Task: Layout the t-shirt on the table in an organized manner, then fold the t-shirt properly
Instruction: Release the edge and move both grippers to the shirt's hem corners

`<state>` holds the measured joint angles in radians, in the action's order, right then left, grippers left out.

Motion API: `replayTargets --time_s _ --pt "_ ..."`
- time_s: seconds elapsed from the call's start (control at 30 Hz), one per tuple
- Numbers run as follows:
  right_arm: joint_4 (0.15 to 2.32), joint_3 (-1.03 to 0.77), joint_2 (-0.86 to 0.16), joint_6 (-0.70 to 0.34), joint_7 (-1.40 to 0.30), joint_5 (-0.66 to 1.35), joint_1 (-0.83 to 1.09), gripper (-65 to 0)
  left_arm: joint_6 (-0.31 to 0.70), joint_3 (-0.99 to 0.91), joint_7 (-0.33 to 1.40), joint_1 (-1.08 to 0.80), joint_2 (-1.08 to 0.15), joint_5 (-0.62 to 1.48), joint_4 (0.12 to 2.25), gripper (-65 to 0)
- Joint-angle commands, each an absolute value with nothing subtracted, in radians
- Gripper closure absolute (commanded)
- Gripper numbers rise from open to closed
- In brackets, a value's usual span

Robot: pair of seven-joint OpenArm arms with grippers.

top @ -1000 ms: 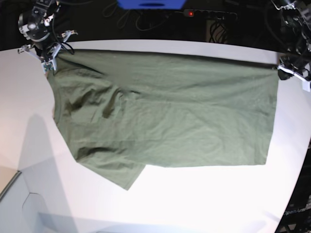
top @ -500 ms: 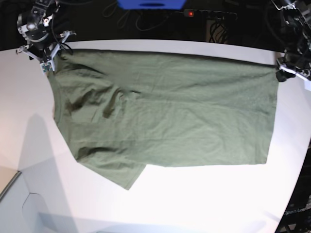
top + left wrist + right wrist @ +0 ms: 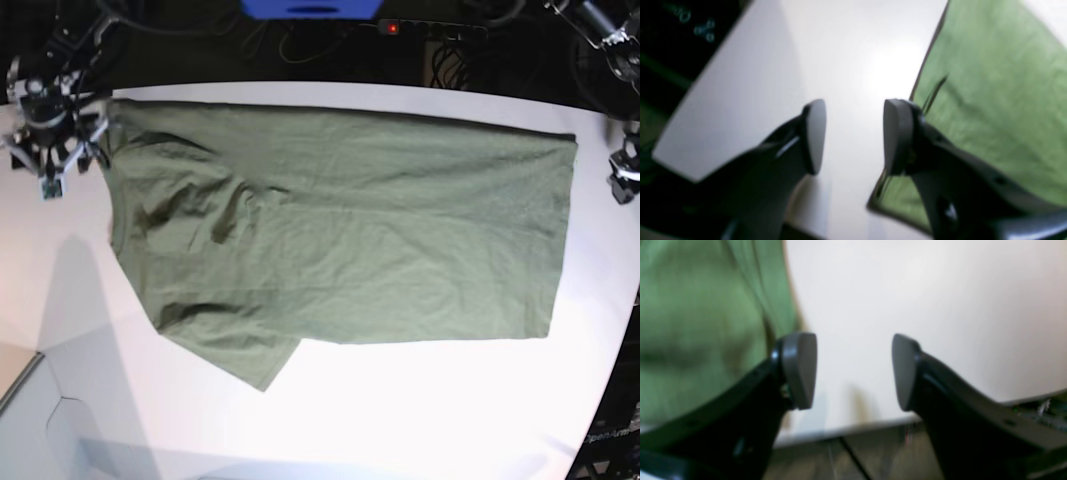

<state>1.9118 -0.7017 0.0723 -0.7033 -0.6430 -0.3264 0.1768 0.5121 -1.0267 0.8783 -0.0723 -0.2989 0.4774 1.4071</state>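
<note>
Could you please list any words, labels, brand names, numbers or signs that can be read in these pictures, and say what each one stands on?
No text can be read with confidence.
The t-shirt: plain, no print or label showing.
The table: no markings.
Faint pale lettering at the bottom right corner of the base view: too small and dim to read.
Pale marks on the dark background in the left wrist view: too blurred to read.

Beyond the far edge of the work surface, a blue object [image 3: 310,8] sits at the top of the base view, cut off by the frame. Just to its right lies a dark power strip [image 3: 432,30] with a small red light [image 3: 392,28] glowing at its left end. Dark cables [image 3: 262,38] trail through the shadowed background near them.
</note>
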Motion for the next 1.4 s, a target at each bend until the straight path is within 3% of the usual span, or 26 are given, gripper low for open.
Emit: replayTargets --time_s 0.0,0.13,0.47,0.7,0.93,1.1,1.37 --pt "1.911 -0.690 0.064 -0.698 -0.618 -0.315 0.130 -41.9 0.512 -1.030 0.863 -0.044 -0.315 0.489 1.425 -27.6" --pt "1.722 -0.591 0.018 -0.698 -0.618 -0.318 -0.067 -43.5 0.513 -0.990 0.857 0.022 -0.320 0.487 1.419 -29.2" --pt "1.018 -0.447 -0.120 -0.698 -0.535 -0.317 -0.535 -43.5 0.506 -0.901 0.857 0.050 -0.325 0.487 1.425 -49.7" --pt "0.760 -0.446 -0.156 -0.698 -0.400 -0.317 -0.661 -43.5 0.507 -0.906 0.855 0.010 -0.358 0.487 1.425 -51.4" --pt "0.611 -0.449 -0.166 -0.698 -0.285 -0.317 -0.662 -43.5 0.507 -0.906 0.854 0.012 -0.360 0.487 1.423 -51.4" --pt "0.550 -0.446 -0.186 -0.621 -0.223 -0.317 -0.661 -43.5 0.507 -0.906 0.854 0.015 -0.360 0.487 1.417 -51.4" --pt "0.605 -0.449 -0.194 -0.621 -0.208 -0.315 -0.661 -43.5 0.506 -0.903 0.855 0.050 -0.357 0.487 1.423 -51.4"
